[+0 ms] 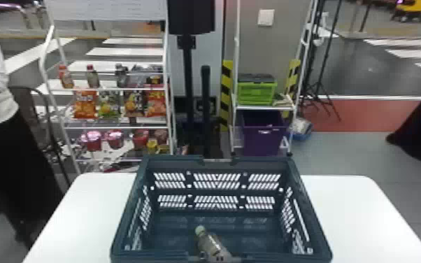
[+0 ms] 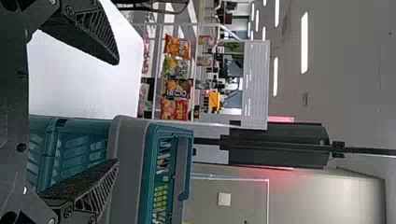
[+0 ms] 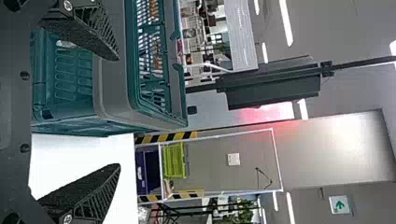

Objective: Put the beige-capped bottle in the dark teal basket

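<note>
The dark teal basket (image 1: 220, 161) stands on the white table in the head view. Inside it, near its close wall, the beige-capped bottle (image 1: 211, 244) lies tilted, cap toward the far left, its lower end hidden at the basket's near rim. In the left wrist view my left gripper (image 2: 116, 112) is open with nothing between its fingers, in front of the basket (image 2: 128, 158). My right gripper (image 3: 119, 112) also stands open and holds nothing in the right wrist view, by the basket's (image 3: 112, 88) other side.
The white table (image 1: 353, 210) extends on both sides of the basket. Behind it stand a snack shelf (image 1: 115, 89), a dark post (image 1: 187, 70) and a rack with a green crate (image 1: 257, 92) and a purple bin (image 1: 262, 136).
</note>
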You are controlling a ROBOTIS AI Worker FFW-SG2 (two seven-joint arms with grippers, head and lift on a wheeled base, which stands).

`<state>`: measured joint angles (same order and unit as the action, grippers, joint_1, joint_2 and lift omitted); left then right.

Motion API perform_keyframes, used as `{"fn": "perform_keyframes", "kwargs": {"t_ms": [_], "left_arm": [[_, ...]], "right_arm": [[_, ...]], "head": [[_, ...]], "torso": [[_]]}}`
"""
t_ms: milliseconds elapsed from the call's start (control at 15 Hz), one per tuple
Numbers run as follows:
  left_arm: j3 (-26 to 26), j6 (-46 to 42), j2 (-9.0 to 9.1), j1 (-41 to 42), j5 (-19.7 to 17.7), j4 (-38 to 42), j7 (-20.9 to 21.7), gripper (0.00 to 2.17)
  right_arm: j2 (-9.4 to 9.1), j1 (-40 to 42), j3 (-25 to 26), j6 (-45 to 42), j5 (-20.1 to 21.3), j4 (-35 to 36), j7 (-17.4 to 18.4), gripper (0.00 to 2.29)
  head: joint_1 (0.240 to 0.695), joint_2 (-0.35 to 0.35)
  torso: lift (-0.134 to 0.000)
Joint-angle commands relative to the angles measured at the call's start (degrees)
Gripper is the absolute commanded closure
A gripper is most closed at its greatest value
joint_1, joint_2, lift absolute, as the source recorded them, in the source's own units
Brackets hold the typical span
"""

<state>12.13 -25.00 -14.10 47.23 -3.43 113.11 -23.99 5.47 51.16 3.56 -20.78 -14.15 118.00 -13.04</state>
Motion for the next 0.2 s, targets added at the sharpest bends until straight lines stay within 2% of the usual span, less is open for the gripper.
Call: {"fn": "perform_keyframes", "kwargs": {"t_ms": [0, 133], "left_arm": [[0.0, 0.0, 0.04, 0.1, 0.0, 0.0, 0.0, 0.14], [0.0, 0.0, 0.04, 0.1, 0.0, 0.0, 0.0, 0.14]], "right_arm": [[0.07, 0.0, 0.0, 0.0, 0.0, 0.0, 0.0, 0.08], [0.07, 0.0, 0.0, 0.0, 0.0, -0.1, -0.1, 0.08]], "head": [[0.499, 0.0], [0.499, 0.0]], "torso": [[0.0], [0.0]]}}
